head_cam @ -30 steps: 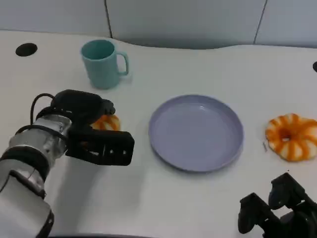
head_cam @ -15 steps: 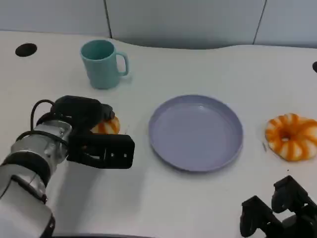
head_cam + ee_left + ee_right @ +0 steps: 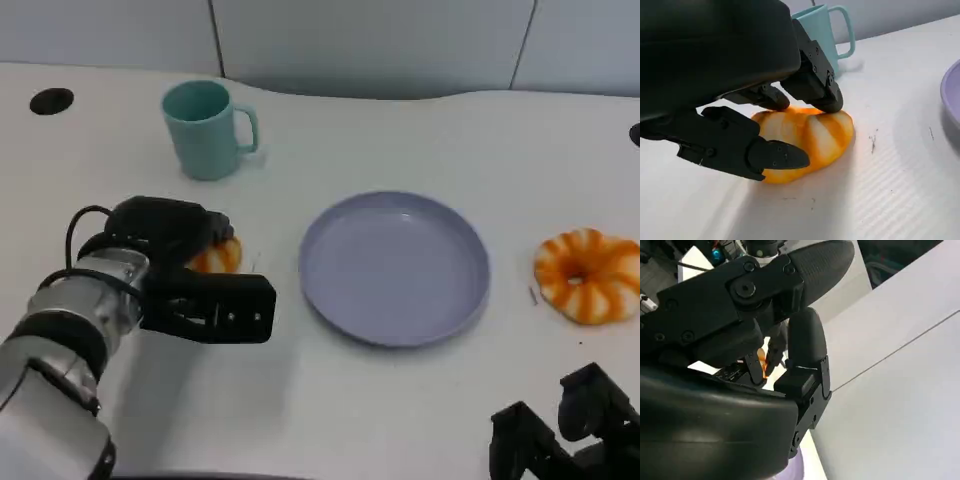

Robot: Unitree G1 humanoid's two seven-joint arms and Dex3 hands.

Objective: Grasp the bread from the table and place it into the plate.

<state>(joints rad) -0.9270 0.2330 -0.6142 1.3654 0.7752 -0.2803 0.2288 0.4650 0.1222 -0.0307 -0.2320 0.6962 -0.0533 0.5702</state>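
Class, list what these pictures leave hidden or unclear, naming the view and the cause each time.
- Head view: most of the bread, covered by the left hand.
- Head view: right hand, cut by the picture's lower edge; its pose is unclear.
- Left wrist view: plate, cut by the picture's edge.
- Left wrist view: fingers touch the bread; a firm grip is unclear.

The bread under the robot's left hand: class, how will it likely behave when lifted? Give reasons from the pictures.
The bread looks rounded and glossy, so it may slip between the left hand's fingers. It lies flat on the table, so rolling seems unlikely. It appears small, probably light.
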